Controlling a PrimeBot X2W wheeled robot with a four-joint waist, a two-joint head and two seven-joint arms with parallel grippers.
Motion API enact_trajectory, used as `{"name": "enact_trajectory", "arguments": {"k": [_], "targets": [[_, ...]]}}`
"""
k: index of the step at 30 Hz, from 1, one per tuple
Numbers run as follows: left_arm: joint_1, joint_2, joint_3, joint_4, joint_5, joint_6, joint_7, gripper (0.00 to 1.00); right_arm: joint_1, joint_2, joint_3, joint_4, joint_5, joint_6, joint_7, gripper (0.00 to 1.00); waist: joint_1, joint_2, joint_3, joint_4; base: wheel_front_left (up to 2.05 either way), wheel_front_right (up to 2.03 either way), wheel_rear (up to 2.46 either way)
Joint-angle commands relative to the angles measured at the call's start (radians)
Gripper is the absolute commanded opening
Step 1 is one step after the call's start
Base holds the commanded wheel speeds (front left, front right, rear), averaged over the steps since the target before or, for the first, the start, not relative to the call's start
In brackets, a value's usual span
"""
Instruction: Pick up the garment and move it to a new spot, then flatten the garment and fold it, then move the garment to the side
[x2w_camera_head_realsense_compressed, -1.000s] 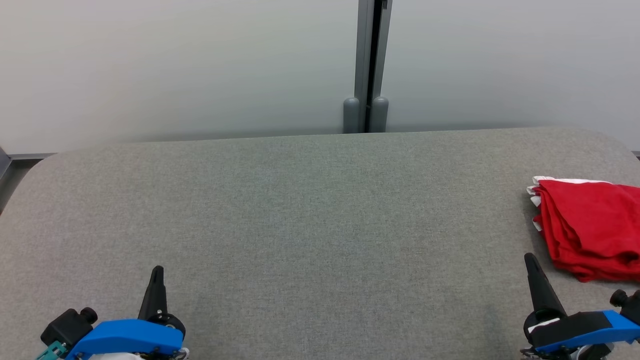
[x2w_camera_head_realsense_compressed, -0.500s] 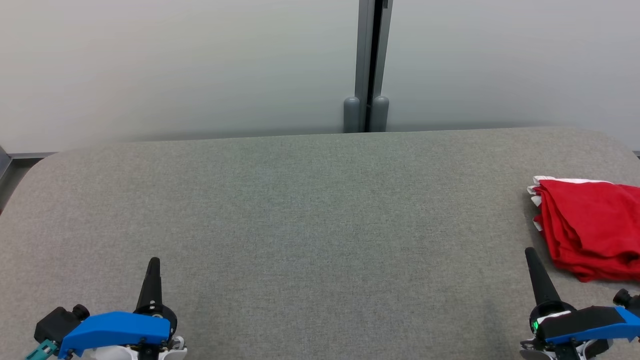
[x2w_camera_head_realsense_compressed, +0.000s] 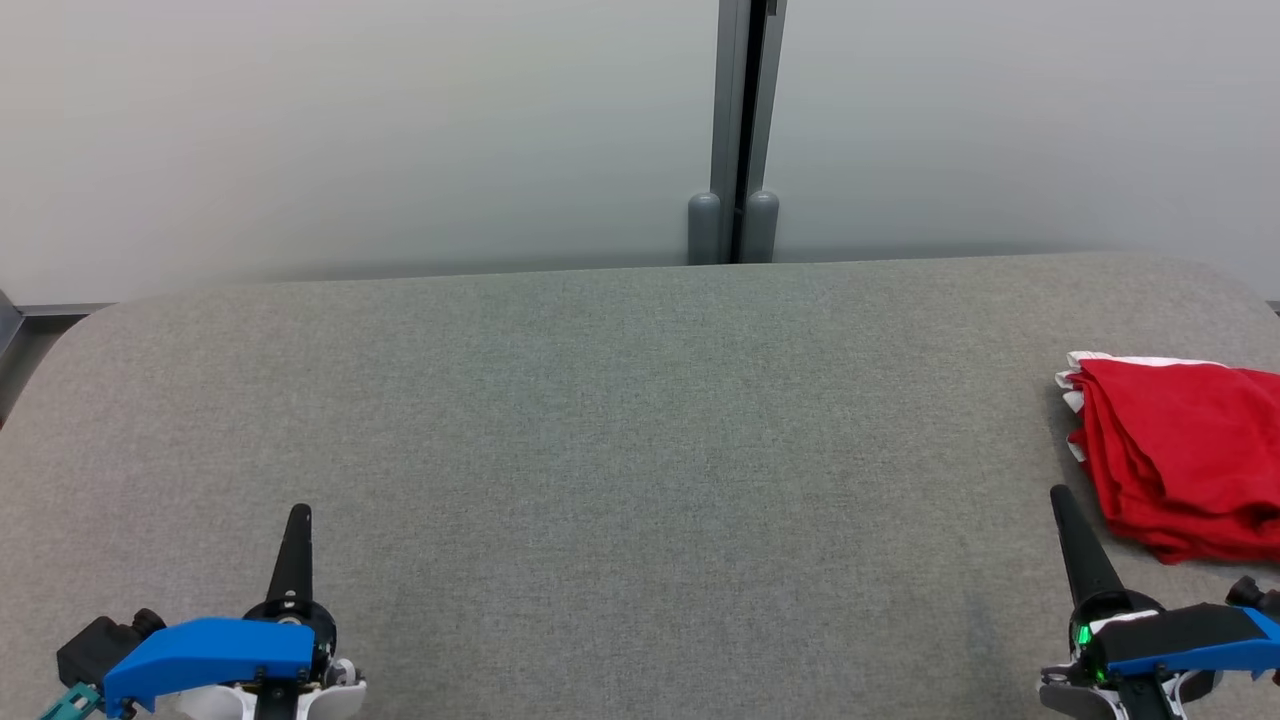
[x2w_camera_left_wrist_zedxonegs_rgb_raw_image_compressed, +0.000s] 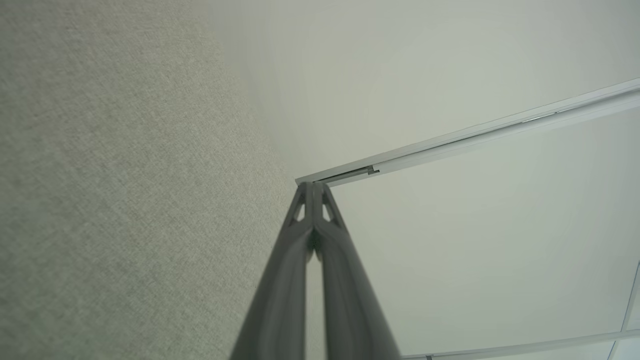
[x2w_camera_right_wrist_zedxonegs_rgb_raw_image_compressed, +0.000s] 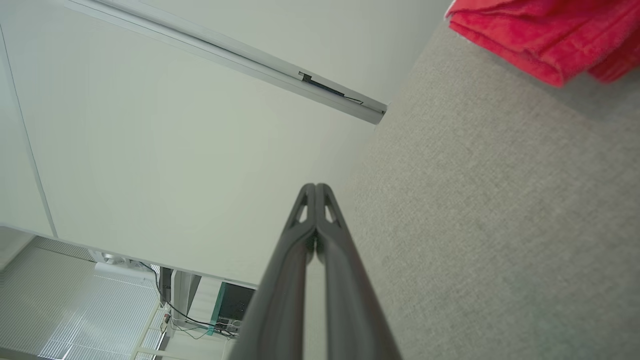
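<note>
The garment lies on the bench at the right edge of the head view, about mid-height. The left gripper sits over the bench at the lower left, the right gripper at the lower right, just below and left of the garment and apart from it. Behind the bench a wall runs across the top, with a post just right of centre.

You see a grey fabric-covered table with rounded far corners. On it, at the right edge, the red garment lies folded, white trim showing.
</note>
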Motion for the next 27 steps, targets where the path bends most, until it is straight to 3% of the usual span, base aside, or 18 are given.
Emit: {"name": "enact_trajectory", "arguments": {"k": [1, 27], "targets": [[-0.025, -0.002, 0.012, -0.011, -0.017, -0.008, 0.007, 0.00, -0.020, -0.002, -0.004, -0.003, 0.021, 0.001, 0.003, 0.00, 0.0000, 0.0000, 0.000, 0.000, 0.00, 0.00, 0.00], [-0.039, -0.019, 0.059, -0.034, -0.201, -0.019, 0.062, 0.00, -0.047, -0.001, -0.007, 0.015, 0.241, 0.001, 0.031, 0.00, 0.0000, 0.0000, 0.003, 0.002, 0.00, 0.00, 0.00]]}}
